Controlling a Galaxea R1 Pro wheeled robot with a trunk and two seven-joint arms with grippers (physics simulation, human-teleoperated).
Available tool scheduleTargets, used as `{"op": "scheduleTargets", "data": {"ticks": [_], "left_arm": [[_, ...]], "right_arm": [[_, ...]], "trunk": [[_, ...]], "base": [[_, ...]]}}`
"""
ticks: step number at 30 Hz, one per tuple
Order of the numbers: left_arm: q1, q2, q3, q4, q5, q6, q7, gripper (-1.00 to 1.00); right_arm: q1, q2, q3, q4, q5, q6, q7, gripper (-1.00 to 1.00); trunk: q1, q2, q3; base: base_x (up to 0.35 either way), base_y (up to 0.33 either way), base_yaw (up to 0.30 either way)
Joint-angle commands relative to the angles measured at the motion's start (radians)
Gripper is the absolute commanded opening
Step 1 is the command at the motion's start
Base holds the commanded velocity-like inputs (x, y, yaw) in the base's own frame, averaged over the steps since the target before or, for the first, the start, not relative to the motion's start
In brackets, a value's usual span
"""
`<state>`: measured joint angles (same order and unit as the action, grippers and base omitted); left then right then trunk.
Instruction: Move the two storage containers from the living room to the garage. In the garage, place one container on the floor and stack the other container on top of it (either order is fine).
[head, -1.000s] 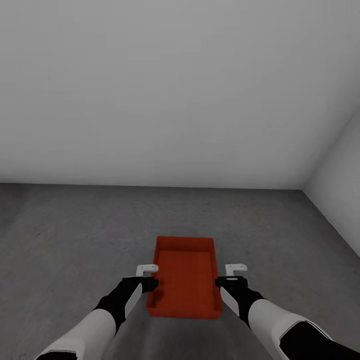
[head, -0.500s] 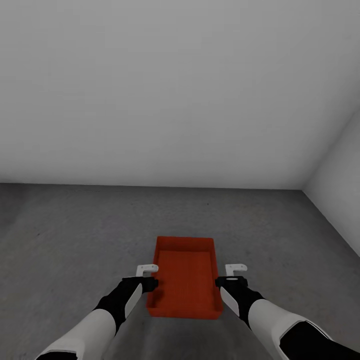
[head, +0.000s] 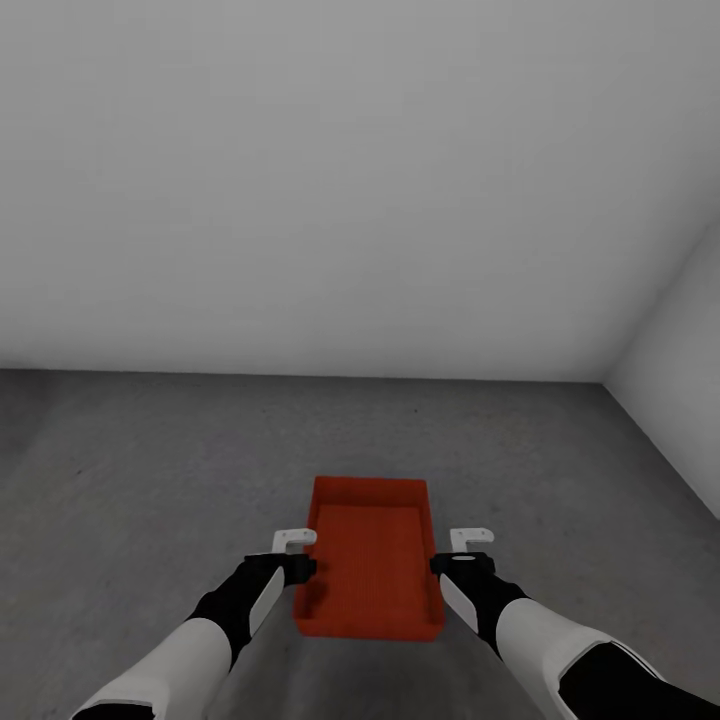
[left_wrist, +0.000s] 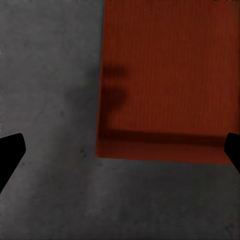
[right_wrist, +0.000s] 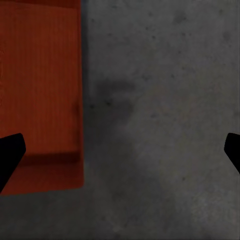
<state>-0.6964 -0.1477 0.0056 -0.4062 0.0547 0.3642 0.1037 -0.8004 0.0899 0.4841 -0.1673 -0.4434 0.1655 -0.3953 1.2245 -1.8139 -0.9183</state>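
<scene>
container (head: 368, 572): on grey floor (head: 150, 470), open top up, between both arms, near corner of white walls (head: 350, 180) | left gripper (head: 291, 548): wide, empty, just beside its left wall | right gripper (head: 466, 546): wide, empty, just beside its right wall

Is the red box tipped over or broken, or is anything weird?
Nothing stands out. The storage container sits flat and upright on the concrete floor, open side up, walls whole, nothing inside. Both grippers, left and right, flank it, open and empty.
</scene>
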Motion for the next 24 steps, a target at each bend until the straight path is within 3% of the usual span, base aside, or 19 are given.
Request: {"op": "scheduleTargets", "data": {"ticks": [1, 16, 19, 24], "left_arm": [[0.0, 0.0, 0.0, -0.002, 0.006, 0.005, 0.004, 1.0], [0.0, 0.01, -0.002, 0.036, 0.013, -0.003, 0.002, 1.0], [0.0, 0.021, -0.001, 0.082, 0.014, -0.004, 0.002, 1.0], [0.0, 0.057, 0.0, 0.231, 0.017, -0.018, 0.0, 1.0]], "right_arm": [[0.0, 0.0, 0.008, -0.002, -0.005, 0.008, -0.006, 1.0], [0.001, 0.002, 0.008, 0.002, -0.005, 0.021, -0.004, 1.0], [0.017, 0.002, 0.008, 0.004, -0.005, 0.022, -0.002, 1.0], [0.034, 0.003, 0.008, 0.038, -0.005, 0.02, -0.001, 1.0]], "trunk": [[-0.004, 0.007, 0.002], [-0.062, 0.112, 0.049], [-0.073, 0.133, 0.059], [-0.092, 0.168, 0.075]], "base": [[0.0, 0.0, 0.0], [0.0, 0.0, 0.0], [0.0, 0.0, 0.0], [0.0, 0.0, 0.0]]}}
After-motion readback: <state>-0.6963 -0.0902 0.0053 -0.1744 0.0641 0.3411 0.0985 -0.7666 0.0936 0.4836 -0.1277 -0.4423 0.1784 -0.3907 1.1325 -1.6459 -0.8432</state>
